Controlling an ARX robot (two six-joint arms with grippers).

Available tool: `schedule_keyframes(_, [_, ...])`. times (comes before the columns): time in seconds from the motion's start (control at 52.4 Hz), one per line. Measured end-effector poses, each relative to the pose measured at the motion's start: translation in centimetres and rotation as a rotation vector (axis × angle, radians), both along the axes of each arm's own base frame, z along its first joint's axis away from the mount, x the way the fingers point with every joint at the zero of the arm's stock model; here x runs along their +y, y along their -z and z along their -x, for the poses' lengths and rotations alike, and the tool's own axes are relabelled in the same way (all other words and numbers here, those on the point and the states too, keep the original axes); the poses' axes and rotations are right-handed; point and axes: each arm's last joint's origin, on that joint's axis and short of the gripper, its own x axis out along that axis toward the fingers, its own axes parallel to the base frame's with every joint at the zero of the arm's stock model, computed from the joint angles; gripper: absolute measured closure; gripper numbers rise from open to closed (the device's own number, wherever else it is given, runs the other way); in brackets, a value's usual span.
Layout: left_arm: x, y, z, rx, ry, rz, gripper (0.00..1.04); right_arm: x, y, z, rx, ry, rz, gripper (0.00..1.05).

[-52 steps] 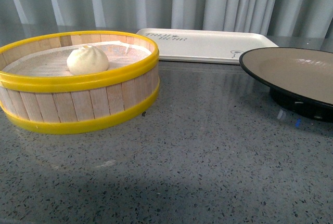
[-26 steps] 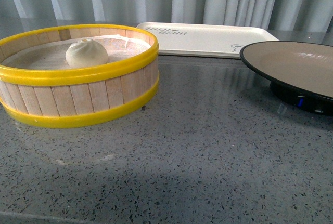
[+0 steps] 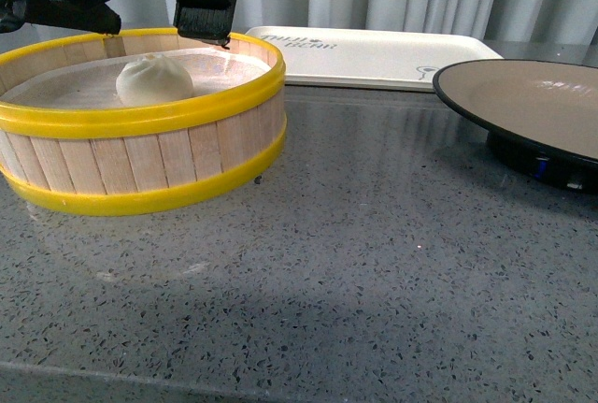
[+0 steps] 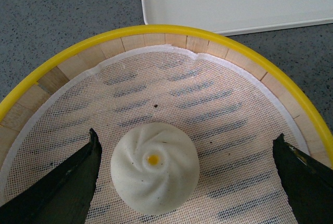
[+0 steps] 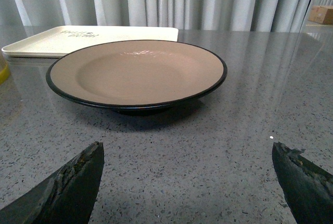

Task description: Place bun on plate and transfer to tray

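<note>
The white pleated bun (image 3: 154, 80) sits on the mesh liner inside the yellow-rimmed steamer basket (image 3: 140, 122). My left gripper (image 3: 149, 24) hangs open just above it. In the left wrist view the bun (image 4: 154, 174) lies between the spread fingers, close to one of them, with the left gripper (image 4: 187, 138) touching nothing. The tan plate (image 3: 533, 104) with a black rim stands empty at the right. In the right wrist view my right gripper (image 5: 187, 148) is open over bare counter short of the plate (image 5: 138, 70). The cream tray (image 3: 374, 52) lies empty at the back.
The steamer's raised yellow rim (image 4: 171, 29) rings the bun. The tray (image 4: 234, 0) lies just beyond the steamer, and the tray (image 5: 88, 39) also shows behind the plate. Grey speckled counter spreads in front. Pale curtains hang along the back edge.
My left gripper has come down into the front view and now hangs over the steamer and bun. The bun, plate and tray have stayed where they were.
</note>
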Motion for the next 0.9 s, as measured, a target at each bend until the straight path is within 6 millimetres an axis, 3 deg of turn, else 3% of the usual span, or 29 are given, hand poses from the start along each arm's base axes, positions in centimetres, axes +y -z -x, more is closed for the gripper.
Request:
schedule_keyframes(0.382, [0.2, 1.0, -1.0, 0.026, -0.051, -0.058, 0.07, 0.0, 0.0, 0.0, 0.0, 0.0, 0.0, 0.08])
schedule_keyframes(0.897, [-0.1, 1.5, -1.0, 0.041, -0.021, -0.116, 0.09, 0.0, 0.0, 0.0, 0.0, 0.0, 0.0, 0.08])
